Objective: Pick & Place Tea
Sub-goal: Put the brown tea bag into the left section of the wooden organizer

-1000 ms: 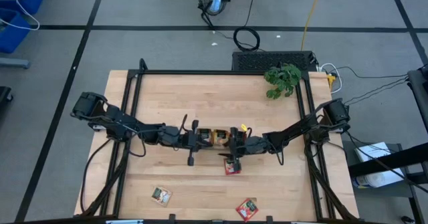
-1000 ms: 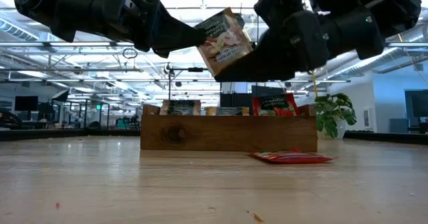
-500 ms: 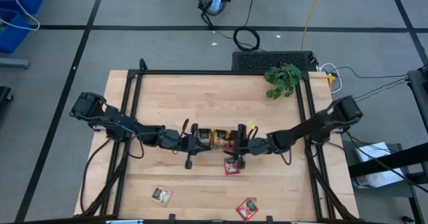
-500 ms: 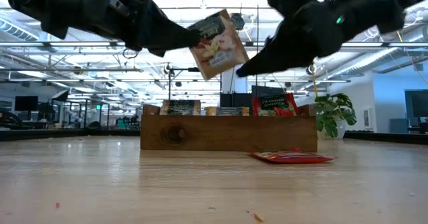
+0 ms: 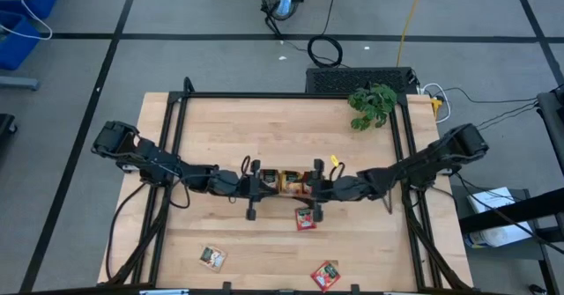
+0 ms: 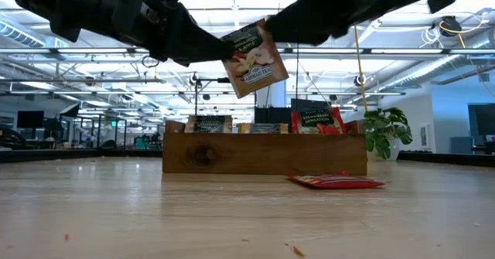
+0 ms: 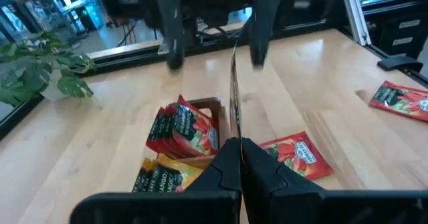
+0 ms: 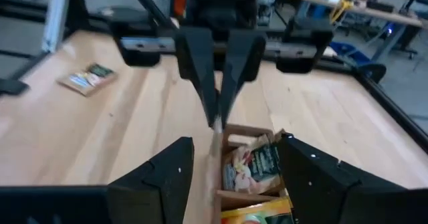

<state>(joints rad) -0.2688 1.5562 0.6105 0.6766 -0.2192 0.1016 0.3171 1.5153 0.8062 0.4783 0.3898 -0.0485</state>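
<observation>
1. A second ago both end effectors met on one tea sachet (image 6: 254, 50) above the tray (image 6: 263, 157). Now the right end effector (image 8: 231, 160) has moved up, its half-open fingers closing around the sachet's far upper edge.

2. The left end effector (image 7: 235, 158) alone carries the sachet, fingers clenched on its left side edge. In the left wrist view the sachet shows edge-on as a thin line rising from the fingertips.

3. I judge this an unfinished handover: the sachet is still held by the left arm, which hangs over the tray's middle, so the right end effector gripping it and the left letting go looks like the next step.

4. The held sachet hangs tilted in the low view, above the tray and clear of it. Its label shows a pale picture and the words "AHMAD TEA".

5. The tray already holds upright sachets: orange ones (image 7: 164, 174) marked "MANGO" and red ones (image 7: 184, 127) with green marks, whose small print is too fine to read.

6. Still on the surface (image 5: 264, 128): a red sachet (image 5: 305, 218) just in front of the tray, another red one (image 5: 325, 275) and a dark one (image 5: 211, 257) near the front edge.
</observation>
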